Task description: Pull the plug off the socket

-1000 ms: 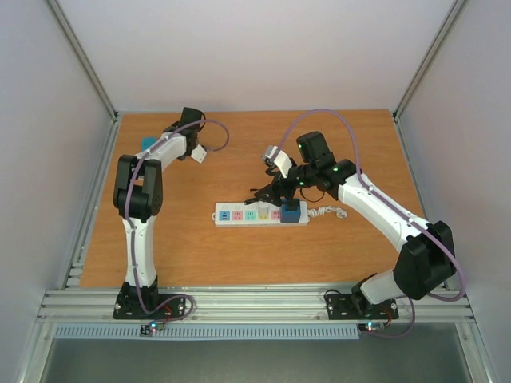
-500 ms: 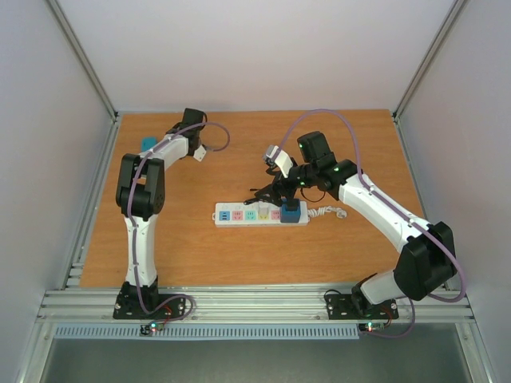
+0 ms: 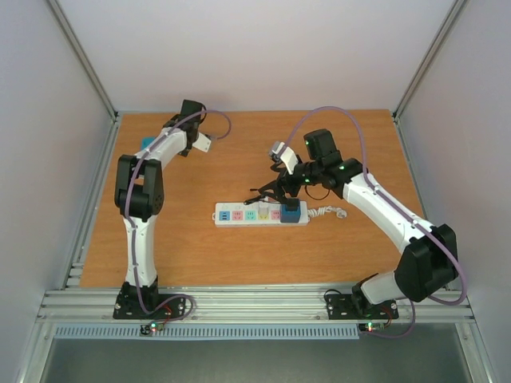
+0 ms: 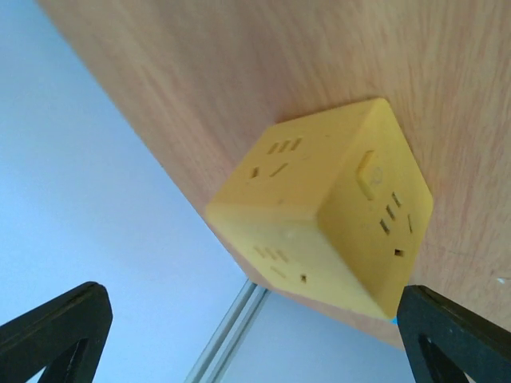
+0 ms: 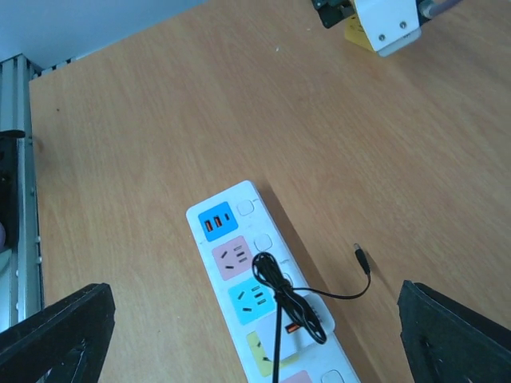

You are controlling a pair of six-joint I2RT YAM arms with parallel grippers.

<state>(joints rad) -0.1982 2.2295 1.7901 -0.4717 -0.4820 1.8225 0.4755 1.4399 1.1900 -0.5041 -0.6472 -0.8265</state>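
Approach: your right gripper (image 3: 267, 194) hangs spread above the socket (image 5: 239, 263), left gripper (image 4: 255, 331) spread too. Next, shift onto the plug (image 3: 291, 212) and pinch it.

Two arms reach over a wooden counter (image 3: 239, 255) with a long white socket (image 3: 251, 215) on it.
The socket lies flat in the middle of the counter. A blue plug (image 3: 291, 212) sits in its right end, and a white cord (image 3: 329, 212) curls out just beside it. The right arm (image 3: 383, 211) bends over, and its tool (image 3: 265, 195) hangs just above the socket, a little left of the plug. The left arm (image 3: 140, 199) reaches to the far left corner, near a small teal thing (image 3: 147, 142).
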